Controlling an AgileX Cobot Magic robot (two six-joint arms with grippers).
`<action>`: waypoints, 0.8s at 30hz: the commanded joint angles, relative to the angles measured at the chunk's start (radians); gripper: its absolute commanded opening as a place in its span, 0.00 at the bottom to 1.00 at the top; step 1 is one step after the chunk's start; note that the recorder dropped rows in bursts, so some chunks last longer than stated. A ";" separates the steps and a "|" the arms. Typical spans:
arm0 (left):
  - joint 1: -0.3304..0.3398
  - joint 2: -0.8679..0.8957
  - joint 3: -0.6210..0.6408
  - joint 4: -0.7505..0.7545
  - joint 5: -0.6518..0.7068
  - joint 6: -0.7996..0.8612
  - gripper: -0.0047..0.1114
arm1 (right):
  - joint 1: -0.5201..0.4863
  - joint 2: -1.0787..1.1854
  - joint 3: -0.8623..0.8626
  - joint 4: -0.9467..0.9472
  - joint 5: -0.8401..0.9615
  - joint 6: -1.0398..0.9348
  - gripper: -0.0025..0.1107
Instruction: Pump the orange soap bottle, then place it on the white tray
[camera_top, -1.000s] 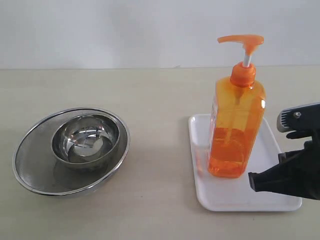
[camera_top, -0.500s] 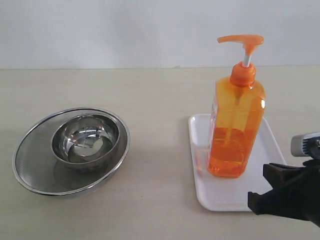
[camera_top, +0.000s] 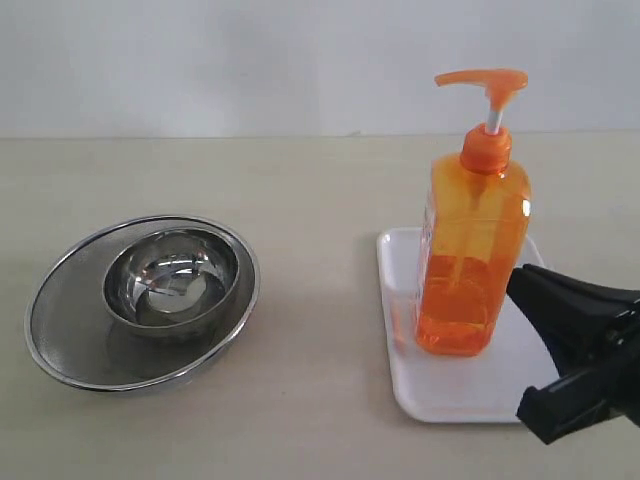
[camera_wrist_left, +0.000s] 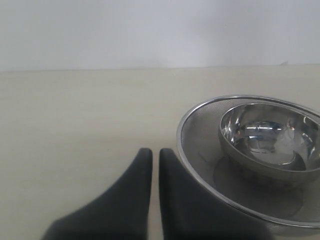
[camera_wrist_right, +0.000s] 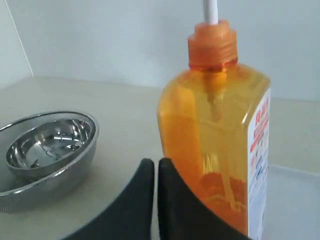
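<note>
Nearest in the exterior view, the black right gripper comes in from the lower right corner, over the near right part of the tray. In its own wrist view its two fingers are pressed together with only a thin slit between them, and they hold nothing. The tips sit just beside the lower body of the bottle; whether they touch it cannot be told. The black left gripper shows only in the left wrist view. Its fingers are likewise pressed together and empty, well above the table and just beside the rim of the wide bowl.

The white tray, flat, rectangular and glossy with rounded corners and a low rim, lies on the right of the pale beige table. On it stands the orange soap bottle, tall, of translucent plastic with a rectangular body. It is upright, toward the tray's left half. Its lower part is a darker orange. A white label with red and blue print runs down one narrow side; the writing is too small to read. Above the collar, a white stem carries the orange pump head.

Well apart, on the table's left, a small round steel bowl sits inside a wide steel mesh-walled bowl. A plain white wall closes the scene behind.
</note>
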 joint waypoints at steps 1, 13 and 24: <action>-0.002 -0.002 0.004 0.001 -0.002 -0.011 0.08 | 0.000 -0.003 0.008 -0.023 -0.166 -0.018 0.02; -0.002 -0.002 0.004 0.001 -0.002 -0.011 0.08 | -0.002 -0.001 -0.136 0.102 -0.180 -0.313 0.70; -0.002 -0.002 0.004 0.001 -0.002 -0.011 0.08 | -0.002 0.197 -0.251 0.142 -0.258 -0.359 0.70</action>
